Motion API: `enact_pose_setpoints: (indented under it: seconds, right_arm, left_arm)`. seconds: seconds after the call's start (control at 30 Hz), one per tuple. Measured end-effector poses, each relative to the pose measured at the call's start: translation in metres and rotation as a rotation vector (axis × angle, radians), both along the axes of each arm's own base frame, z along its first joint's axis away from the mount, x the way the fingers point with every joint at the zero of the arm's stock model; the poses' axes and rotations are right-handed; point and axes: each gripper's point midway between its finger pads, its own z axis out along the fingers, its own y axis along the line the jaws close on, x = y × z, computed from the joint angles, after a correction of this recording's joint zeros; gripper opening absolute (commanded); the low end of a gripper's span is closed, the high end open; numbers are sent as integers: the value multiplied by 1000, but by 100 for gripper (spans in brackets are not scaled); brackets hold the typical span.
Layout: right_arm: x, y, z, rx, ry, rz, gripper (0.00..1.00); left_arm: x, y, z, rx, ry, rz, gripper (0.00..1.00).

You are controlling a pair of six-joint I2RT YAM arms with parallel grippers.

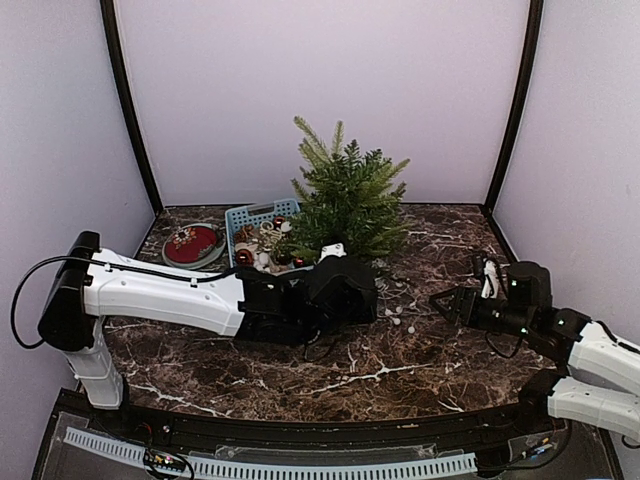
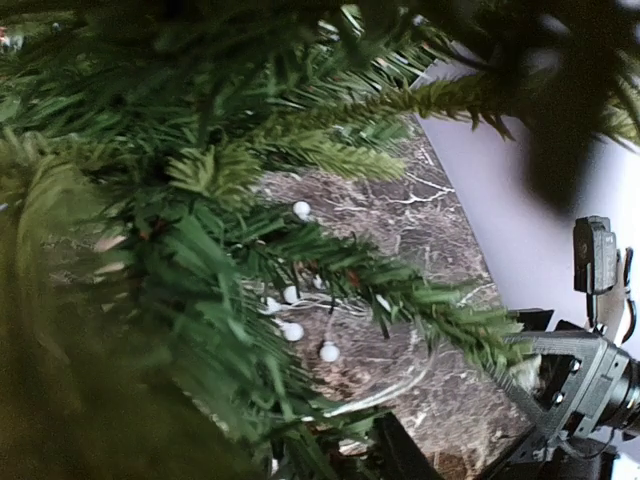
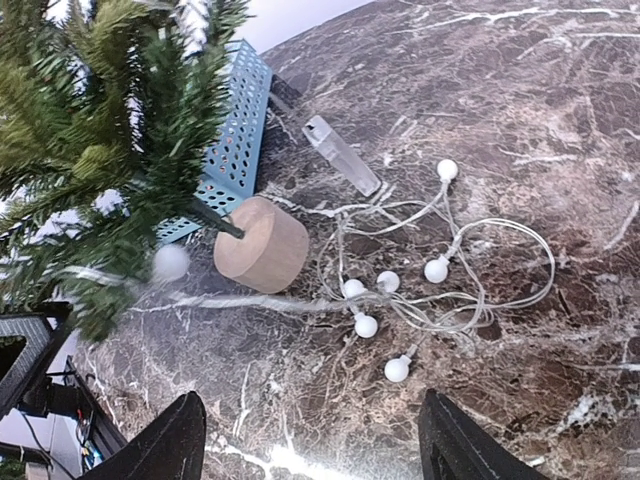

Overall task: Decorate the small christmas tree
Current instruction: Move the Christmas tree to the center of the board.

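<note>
Tree [image 1: 345, 195] upright at the back middle of the table [image 1: 400, 370], pale wooden base [image 3: 262, 244] just beside a blue basket [image 1: 255, 220] on its left. Left gripper [image 1: 335, 258] right in among the lowest branches. Jaws lost in the needles, so cannot tell how wide, or whether anything is held. From that wrist, mostly green fronds up close. Right gripper [image 3: 310, 400] low over the table, off to the tree's right. Jaws spread wide, nothing between them. Light string [image 3: 440, 270] in a loose tangle on the marble near the base, between tree and right gripper. One bulb [image 3: 170, 262] up against the lower branches. Baubles piled in the basket, red dish [image 1: 193, 245] further left.
</note>
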Motion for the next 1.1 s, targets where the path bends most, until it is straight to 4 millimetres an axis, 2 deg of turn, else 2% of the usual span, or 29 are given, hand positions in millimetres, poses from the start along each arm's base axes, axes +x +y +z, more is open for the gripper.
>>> enact_pose_setpoints:
  seconds: [0.17, 0.3, 0.37, 0.5, 0.57, 0.63, 0.77, 0.9, 1.1]
  right_arm:
    - [3, -8, -12, -34, 40, -51, 70]
    - [4, -13, -32, -84, 103, -81, 67]
    - [4, -15, -46, -114, 152, -90, 64]
    - [4, -15, -58, -136, 190, -99, 61]
    - [4, -14, -62, -144, 204, -102, 59]
    - [4, -15, -67, -153, 222, -110, 56]
    - [5, -20, -80, -186, 261, -142, 54]
    - [8, -21, -82, -197, 274, -167, 54]
    - [19, -18, -72, -194, 259, -182, 54]
  left_arm:
    - [-1, 21, 5, 20, -11, 20, 28]
    - [1, 30, 12, 20, -24, 21, 29]
    - [3, 34, 13, 27, -33, 18, 23]
    - [4, 39, 9, 50, -42, 10, 8]
    - [5, 42, 8, 61, -47, 7, 4]
    - [4, 44, 7, 75, -54, 1, 0]
    - [4, 55, 6, 100, -66, -3, 0]
    - [2, 68, 6, 123, -92, -29, 0]
    - [1, 84, 9, 149, -135, -93, 0]
